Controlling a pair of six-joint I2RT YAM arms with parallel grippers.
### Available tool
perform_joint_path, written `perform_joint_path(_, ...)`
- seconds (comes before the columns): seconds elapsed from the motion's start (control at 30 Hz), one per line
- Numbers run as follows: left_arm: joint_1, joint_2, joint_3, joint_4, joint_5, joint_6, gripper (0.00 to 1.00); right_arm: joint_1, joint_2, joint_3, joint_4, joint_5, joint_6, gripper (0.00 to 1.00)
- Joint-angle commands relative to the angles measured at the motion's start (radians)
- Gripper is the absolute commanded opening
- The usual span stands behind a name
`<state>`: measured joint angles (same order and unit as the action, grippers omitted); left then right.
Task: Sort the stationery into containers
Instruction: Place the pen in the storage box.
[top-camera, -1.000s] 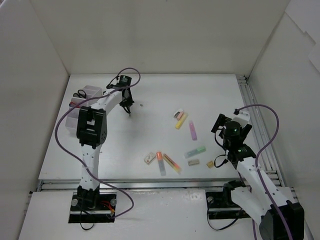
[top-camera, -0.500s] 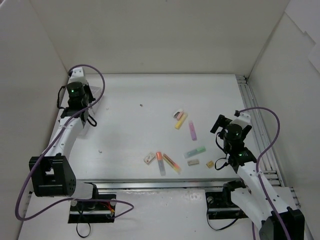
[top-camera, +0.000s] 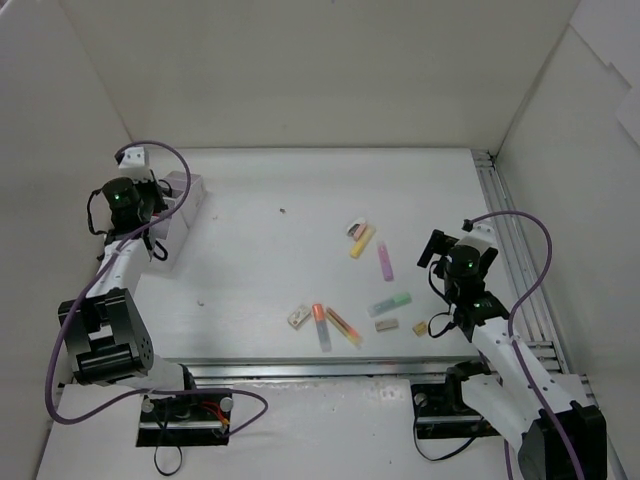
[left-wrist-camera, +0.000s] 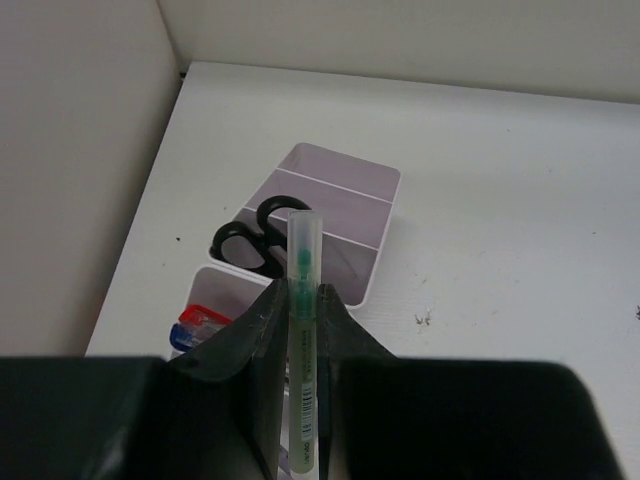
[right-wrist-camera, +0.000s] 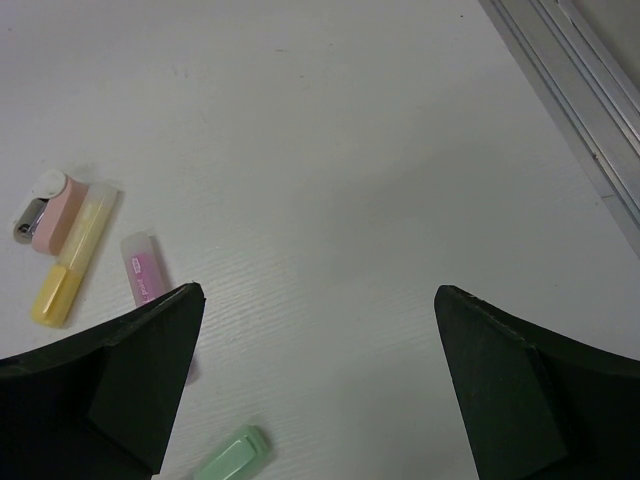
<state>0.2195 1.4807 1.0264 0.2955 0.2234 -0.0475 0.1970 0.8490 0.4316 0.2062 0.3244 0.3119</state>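
No words, brand names or numbers can be read anywhere. The clear-barrelled green pen (left-wrist-camera: 303, 330) carries a small barcode and a line of tiny print low on its barrel, too small to make out. The pink highlighter (right-wrist-camera: 143, 275) has a darker pink label patch with blurred print. A red and blue item (left-wrist-camera: 193, 325) in the white organiser (left-wrist-camera: 372, 180) shows colour only, no legible lettering.

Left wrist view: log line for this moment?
left gripper: shut on green pen, aimed at organiser | scissors: in organiser | right gripper: open, empty
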Motion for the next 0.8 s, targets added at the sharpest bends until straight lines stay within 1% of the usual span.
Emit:
perform_joint_path(0.0, 0.044, -0.040, -0.055, 0.191, 0.051, -0.023, 0.00, -0.002, -0.007, 0.019, 0.090, 0.002, -0.013, 0.98)
perform_joint_path(0.07, 0.057, -0.042, -0.075, 0.229, 0.051, -0.035, 0.00, -0.002, -0.007, 0.015, 0.108, -0.018, -0.022, 0.98)
perform_joint_path(0.17, 0.078, -0.019, -0.077, 0.240, 0.047, -0.038, 0.00, -0.005, -0.008, 0.016, 0.113, -0.025, -0.027, 0.98)
perform_joint_path(0.33, 0.078, 0.038, -0.066, 0.267, 0.045, -0.048, 0.00, -0.005, -0.024, 0.010, 0.111, -0.028, -0.031, 0.98)
perform_joint_path(0.47, 0.078, 0.052, -0.095, 0.352, 0.022, -0.068, 0.00, -0.005, -0.050, 0.002, 0.113, -0.024, -0.037, 0.98)
perform_joint_path(0.77, 0.078, 0.053, -0.101, 0.324, -0.024, -0.109, 0.00, -0.004, -0.076, -0.011, 0.125, -0.019, -0.043, 0.98)
